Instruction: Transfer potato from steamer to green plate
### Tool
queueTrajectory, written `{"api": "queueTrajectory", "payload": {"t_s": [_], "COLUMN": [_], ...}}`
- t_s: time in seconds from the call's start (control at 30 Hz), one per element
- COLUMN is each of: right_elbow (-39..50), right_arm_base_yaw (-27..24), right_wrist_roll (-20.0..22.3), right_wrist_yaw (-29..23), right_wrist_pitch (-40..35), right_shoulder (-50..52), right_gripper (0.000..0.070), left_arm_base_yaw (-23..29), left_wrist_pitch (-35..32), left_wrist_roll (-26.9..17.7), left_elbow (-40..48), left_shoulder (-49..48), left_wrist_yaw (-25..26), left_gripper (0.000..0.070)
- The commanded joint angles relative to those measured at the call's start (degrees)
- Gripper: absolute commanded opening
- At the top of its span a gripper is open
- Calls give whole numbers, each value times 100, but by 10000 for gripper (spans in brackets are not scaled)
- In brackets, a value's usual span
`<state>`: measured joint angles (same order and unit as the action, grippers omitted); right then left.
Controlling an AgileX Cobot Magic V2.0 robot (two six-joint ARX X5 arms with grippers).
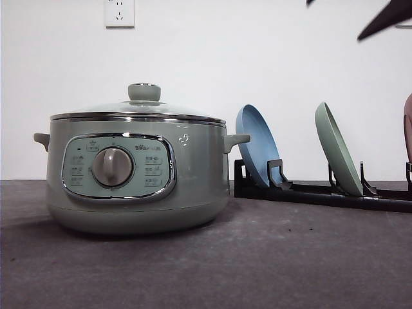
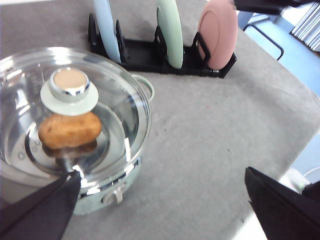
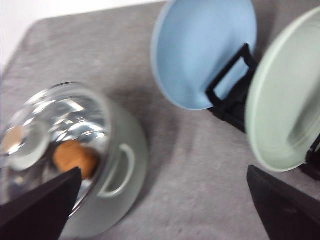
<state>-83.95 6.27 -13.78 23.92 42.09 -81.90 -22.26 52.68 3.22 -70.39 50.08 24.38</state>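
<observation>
Left gripper and right gripper, jaws spread, hover above the table; potato inside the lidded steamer; green plate upright (racked).

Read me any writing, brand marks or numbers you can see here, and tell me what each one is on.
Nothing can be read with certainty.
Steamer control panel: a short brand mark above the dial, too small to read.
Control panel: small icons and labels on both sides of the dial, too blurred to read.
Steamer body: a small pale logo right of the panel, no letters legible.
</observation>
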Motion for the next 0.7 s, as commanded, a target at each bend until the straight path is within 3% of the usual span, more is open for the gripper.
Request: {"api": "queueTrajectory", "payload": {"t_s": [0.0,0.3,0.5,0.67], "right_elbow": [-245,-358,-358,-358], "right_arm_base_yaw": [-55,-221,-340,-390], "right_wrist_roll": [-57,-391,-430,-449], "right_wrist_yaw": [-9,-192,-256,-294], "right_wrist_pitch": [-122,-1369,-1780,-1848], "right_shoulder": [-387,-1330,-1600,-1786], "right_gripper": [694,691,562,543], "left_arm_base_yaw": [-26,-26,-26,-26], "left_wrist_pitch": [5,53,51,49], "left_wrist_roll": [-116,-168,-172,-177], "left_elbow": [-140,-138,-136,-133], "left_shoulder": [61,88,90,96], "left_wrist_yaw": [33,33,33,33], "left_gripper": [670,670,670,671]}}
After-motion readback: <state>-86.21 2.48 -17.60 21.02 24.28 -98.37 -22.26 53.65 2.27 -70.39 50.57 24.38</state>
